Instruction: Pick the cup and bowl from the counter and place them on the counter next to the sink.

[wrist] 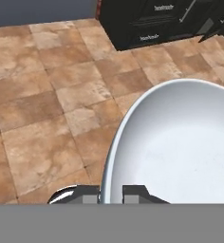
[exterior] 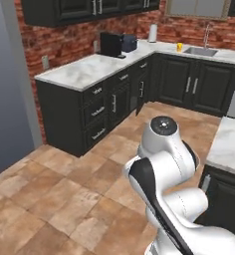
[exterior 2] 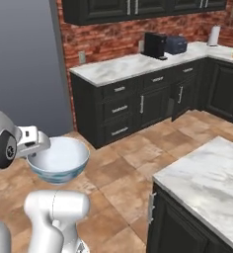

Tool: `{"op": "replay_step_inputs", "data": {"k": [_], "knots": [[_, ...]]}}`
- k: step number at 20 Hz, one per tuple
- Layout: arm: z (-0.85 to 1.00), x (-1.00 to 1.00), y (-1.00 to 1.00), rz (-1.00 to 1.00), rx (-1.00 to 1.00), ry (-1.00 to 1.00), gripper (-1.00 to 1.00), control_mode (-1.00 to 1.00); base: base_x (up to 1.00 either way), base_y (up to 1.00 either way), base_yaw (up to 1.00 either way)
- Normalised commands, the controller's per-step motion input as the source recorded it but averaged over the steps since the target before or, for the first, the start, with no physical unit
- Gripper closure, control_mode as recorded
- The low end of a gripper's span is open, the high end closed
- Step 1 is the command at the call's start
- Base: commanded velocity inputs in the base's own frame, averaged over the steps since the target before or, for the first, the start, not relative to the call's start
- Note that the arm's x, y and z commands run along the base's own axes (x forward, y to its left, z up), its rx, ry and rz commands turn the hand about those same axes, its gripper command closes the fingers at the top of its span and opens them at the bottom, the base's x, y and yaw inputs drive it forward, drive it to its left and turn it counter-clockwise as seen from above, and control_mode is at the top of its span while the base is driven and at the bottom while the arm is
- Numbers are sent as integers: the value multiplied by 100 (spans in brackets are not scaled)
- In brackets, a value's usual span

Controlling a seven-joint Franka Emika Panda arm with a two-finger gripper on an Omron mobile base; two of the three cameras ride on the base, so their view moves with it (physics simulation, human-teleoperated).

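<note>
The tool [wrist: 111,193] is pinching the rim of the bowl [wrist: 180,147], one finger [wrist: 88,193] sitting outside the wall and the other inside it, both pressed close on the thin edge. In the right base view the tool [exterior 2: 37,143] is gripping the bowl [exterior 2: 59,160] at its left rim, and the bowl is hanging upright in the air, mouth up, over the tiled floor [exterior 2: 133,148], touching nothing else. Its inside is showing pale white, its lower part a darker blue-grey.

Beyond it, the table [exterior 2: 138,63] is running along the brick wall over dark cabinet fronts. A black appliance [exterior 2: 154,45] is standing on it, with a dark blue box-shaped one [exterior 2: 176,44] just beside it, possibly a toaster, though it is too blurred to tell. Further along, a white paper-towel roll [exterior 2: 214,35] is standing upright.

In the left base view the cup [exterior: 179,47] is standing on the table [exterior: 89,67], just left of the sink [exterior: 200,51] and near its faucet [exterior: 206,35]. The roll [exterior: 152,33] is standing well apart from the cup, nearer the corner.
</note>
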Motion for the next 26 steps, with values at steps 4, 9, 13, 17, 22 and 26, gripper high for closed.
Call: {"op": "replay_step_inputs", "data": {"k": [4,9,13,17,22,26], "knots": [[0,0,0,0,0,0,100,100,58,59,-14],[0,0,0,0,0,0,100,100,71,95,-16],[0,0,0,0,0,0,100,100,89,66,-23],[0,0,0,0,0,0,100,100,96,1,-49],[0,0,0,0,0,0,100,100,84,0,-63],[0,0,0,0,0,0,100,100,93,1,-59]]}}
